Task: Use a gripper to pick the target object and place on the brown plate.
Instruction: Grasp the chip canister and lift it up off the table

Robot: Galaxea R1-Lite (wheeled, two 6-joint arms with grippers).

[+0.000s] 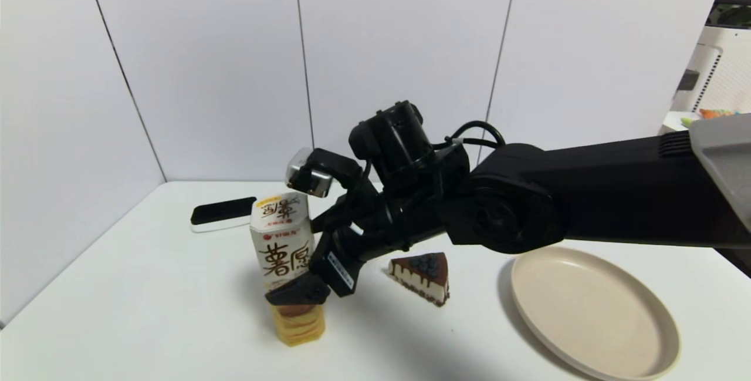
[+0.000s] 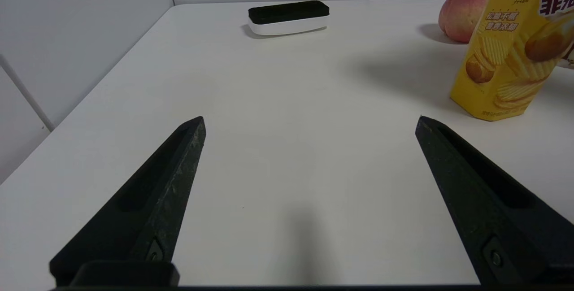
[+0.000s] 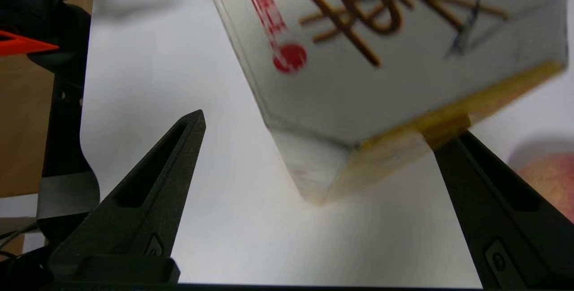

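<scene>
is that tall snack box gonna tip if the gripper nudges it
Probably: the snack box stands tall on a narrow base, so a high sideways push could topple it. It looks like light cardboard, likely denting under a hard squeeze from the open right gripper.

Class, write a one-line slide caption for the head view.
Right gripper, open, straddles the upright snack box on the table; cake slice and empty plate wait beside it.
</scene>
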